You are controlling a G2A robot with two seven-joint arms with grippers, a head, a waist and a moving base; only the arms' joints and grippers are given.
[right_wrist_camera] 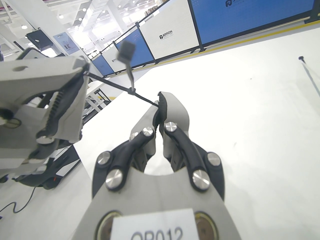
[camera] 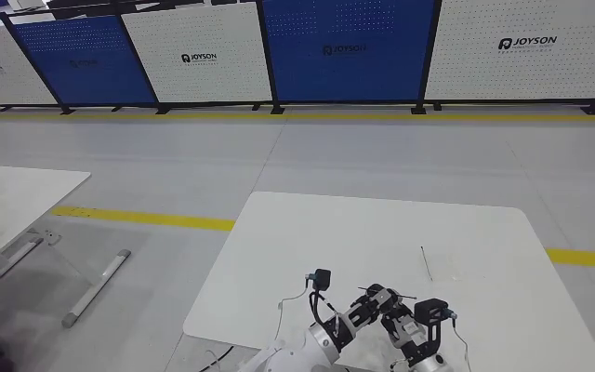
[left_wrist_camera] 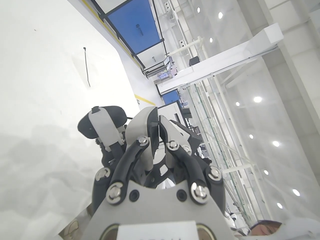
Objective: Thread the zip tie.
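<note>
You are holding the zip tie (right_wrist_camera: 112, 84) taut above the table (right_wrist_camera: 237, 126), left tool (left_wrist_camera: 158, 124) and right tool (right_wrist_camera: 159, 104) both clamping its strap, so uneven pulling is risking a slip.

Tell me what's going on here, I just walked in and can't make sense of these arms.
The robot's left gripper and right gripper are both shut on one black zip tie, each pinching an end, so the strap stretches between them above the white table. Whether its tail has gone through the head is hard to tell. A second zip tie lies flat farther out on the table, untouched.
</note>
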